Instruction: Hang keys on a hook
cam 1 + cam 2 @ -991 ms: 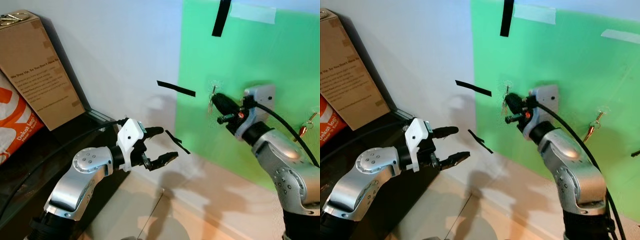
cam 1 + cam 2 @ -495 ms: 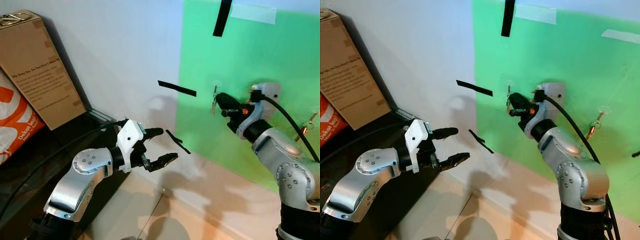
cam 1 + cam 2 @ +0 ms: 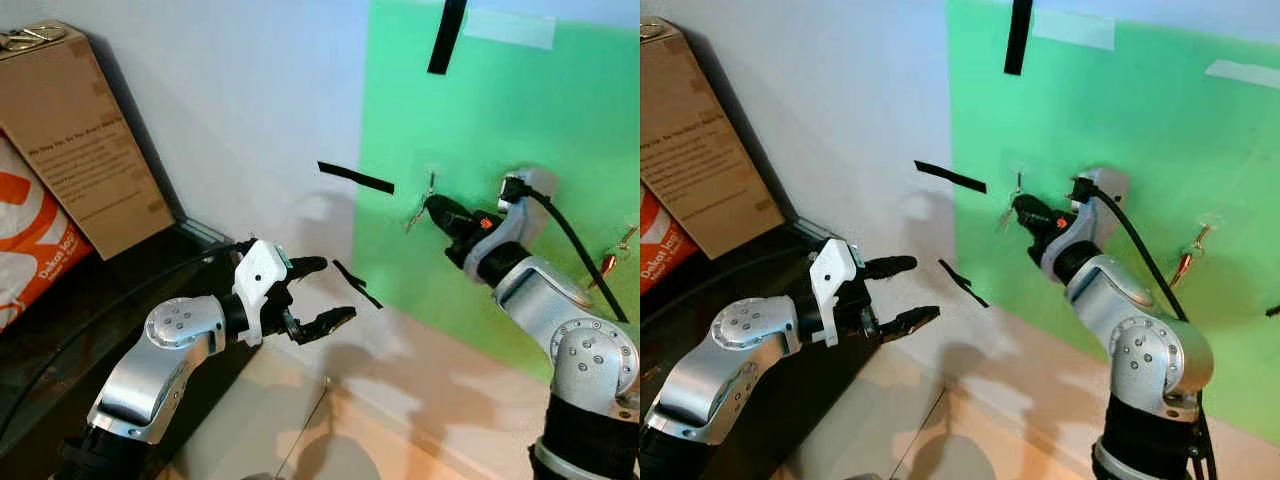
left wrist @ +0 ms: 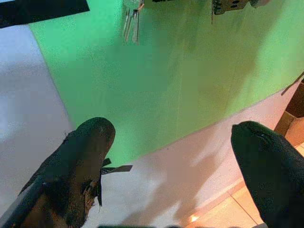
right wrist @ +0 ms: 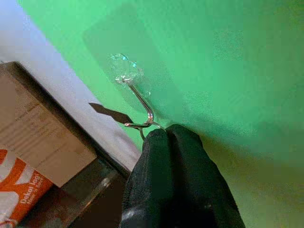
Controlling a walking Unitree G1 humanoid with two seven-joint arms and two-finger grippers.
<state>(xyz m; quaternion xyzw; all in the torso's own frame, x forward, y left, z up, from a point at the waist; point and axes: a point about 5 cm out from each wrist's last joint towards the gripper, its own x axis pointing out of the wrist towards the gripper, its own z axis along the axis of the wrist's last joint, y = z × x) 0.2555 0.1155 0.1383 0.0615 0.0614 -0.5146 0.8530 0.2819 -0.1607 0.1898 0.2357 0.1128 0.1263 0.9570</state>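
On the green sheet (image 3: 500,120) a small clear-backed metal hook (image 5: 140,99) sticks out. A key ring (image 5: 141,126) touches the hook's bend, and the keys (image 3: 416,214) dangle just below the hook (image 3: 431,181). My right gripper (image 3: 434,207) is at the hook, its black fingers (image 5: 171,142) pressed together on the ring. My left gripper (image 3: 325,291) hovers open and holds nothing, lower and to the left, in front of the white wall. The keys (image 4: 132,21) appear far off in the left wrist view.
A second hook with a reddish key (image 3: 613,252) hangs further right on the sheet. Black tape strips (image 3: 355,178) mark the wall. A cardboard box (image 3: 80,140) and an orange bag (image 3: 35,250) stand on a dark shelf (image 3: 110,290) at the left.
My right wrist has turned and sunk a little at the hook, and the keys now dangle lower and to the left. The left arm has stayed still.
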